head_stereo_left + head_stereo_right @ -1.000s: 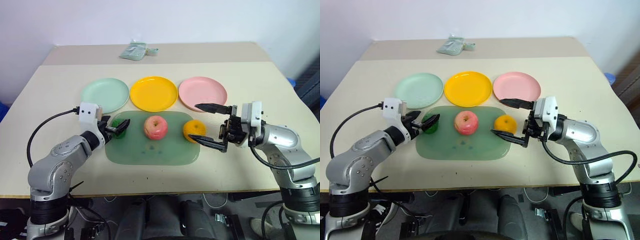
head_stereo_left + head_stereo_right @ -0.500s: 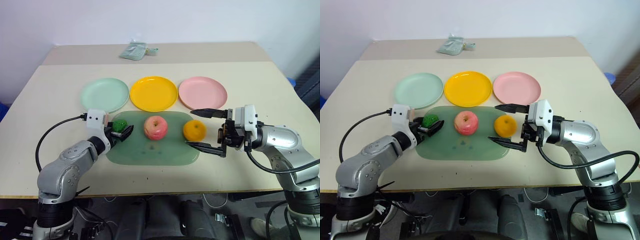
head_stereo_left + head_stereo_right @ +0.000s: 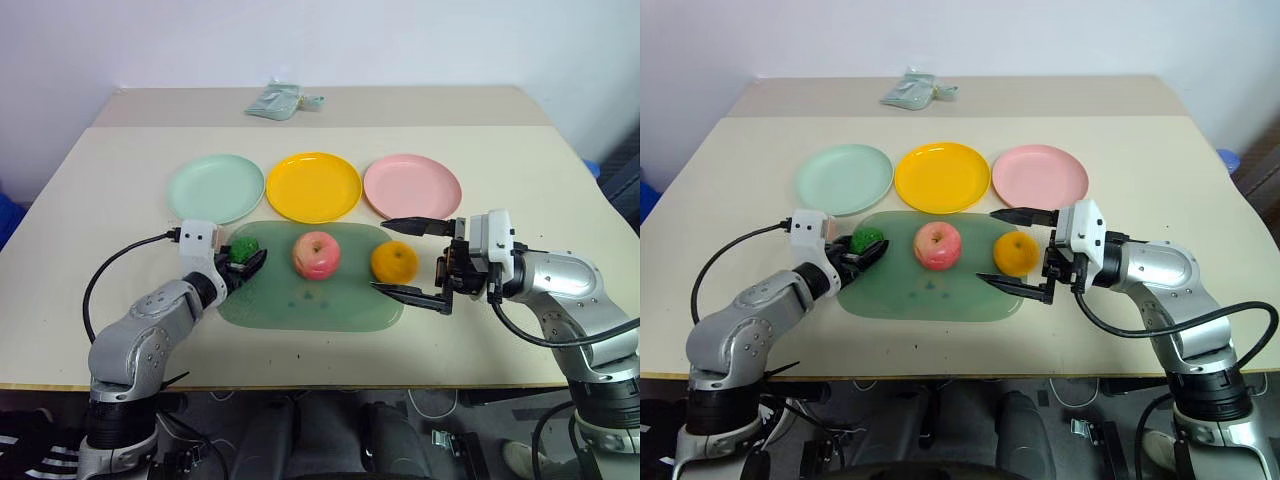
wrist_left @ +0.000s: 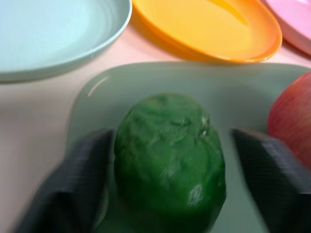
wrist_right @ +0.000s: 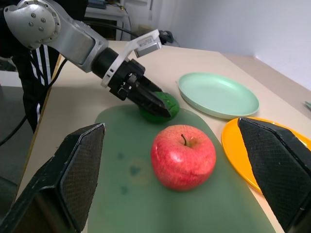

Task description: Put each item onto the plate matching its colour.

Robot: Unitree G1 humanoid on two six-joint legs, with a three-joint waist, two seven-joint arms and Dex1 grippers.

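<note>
A dark green bumpy lump (image 3: 242, 246) lies at the left end of the translucent green tray (image 3: 300, 305). My left gripper (image 3: 246, 259) is closing on it, and its fingers (image 4: 82, 179) flank the lump (image 4: 170, 155) in the left wrist view. A pink-red apple (image 3: 317, 255) rests mid-tray. A round orange (image 3: 396, 262) sits at the tray's right end. My right gripper (image 3: 381, 256) stands open, one finger behind the orange and one in front, not touching it. Behind the tray lie the mint green plate (image 3: 215, 188), yellow plate (image 3: 312, 186) and pink plate (image 3: 412, 186), all bare.
A pale green packet (image 3: 280, 101) lies at the far edge of the table. The beige tabletop (image 3: 520, 170) has free room left and right of the plates. The left arm's black cable (image 3: 120, 270) loops over the table's left front.
My left gripper has sunk slightly and its fingers have begun to close around the green lump. The right gripper keeps its place around the orange. The whole picture has shifted a little.
</note>
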